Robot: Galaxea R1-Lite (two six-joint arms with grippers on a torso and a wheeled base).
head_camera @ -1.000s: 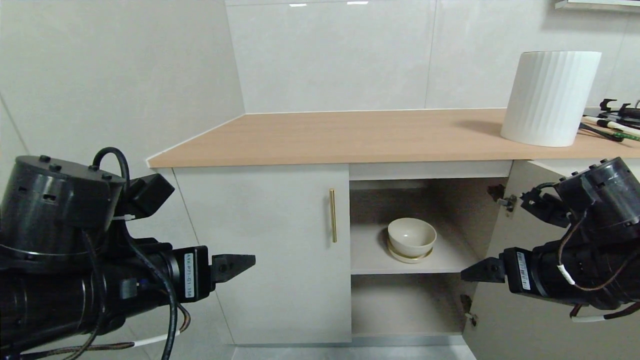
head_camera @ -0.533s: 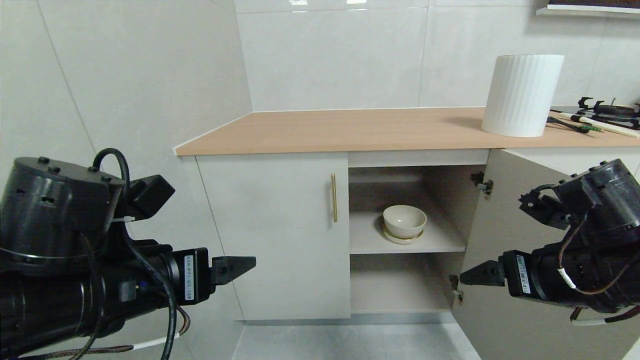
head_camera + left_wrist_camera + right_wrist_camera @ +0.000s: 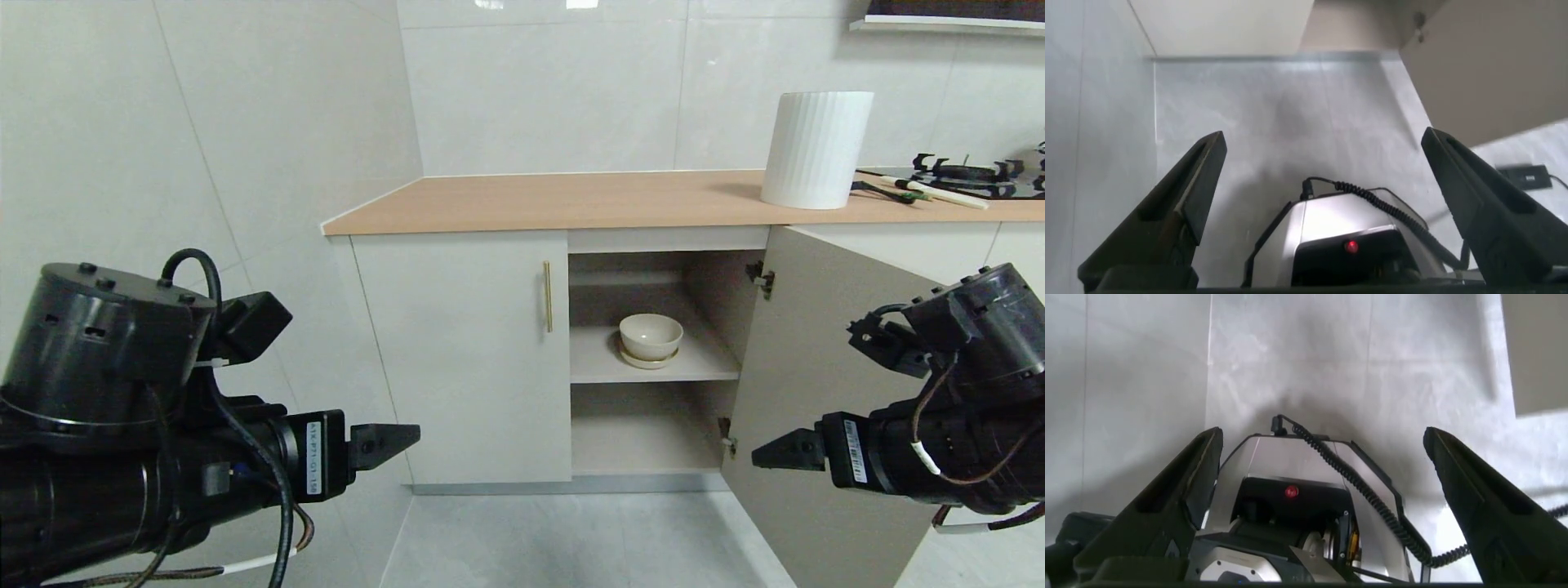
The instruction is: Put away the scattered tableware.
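Observation:
A cream bowl (image 3: 651, 335) sits on a small gold-rimmed plate (image 3: 647, 360) on the middle shelf of the open cabinet (image 3: 653, 376). My left gripper (image 3: 392, 441) hangs low at the left, well short of the cabinet and level with its closed door. It is open with nothing between its fingers (image 3: 1192, 196). My right gripper (image 3: 771, 452) is held low beside the swung-out door (image 3: 800, 367). In the right wrist view the right gripper (image 3: 1324, 437) is spread open and empty above grey floor tiles.
The left cabinet door (image 3: 465, 351) is shut, with a brass handle (image 3: 548, 296). On the wooden countertop (image 3: 571, 200) stands a tall white ribbed container (image 3: 815, 149). Further right are a stove (image 3: 963, 173) and utensils (image 3: 931, 193). A tiled wall closes the left side; grey floor lies in front.
The whole head picture has shifted: the cabinet and counter look smaller and farther off, so the camera has backed away. Both grippers keep their pose and stay open.

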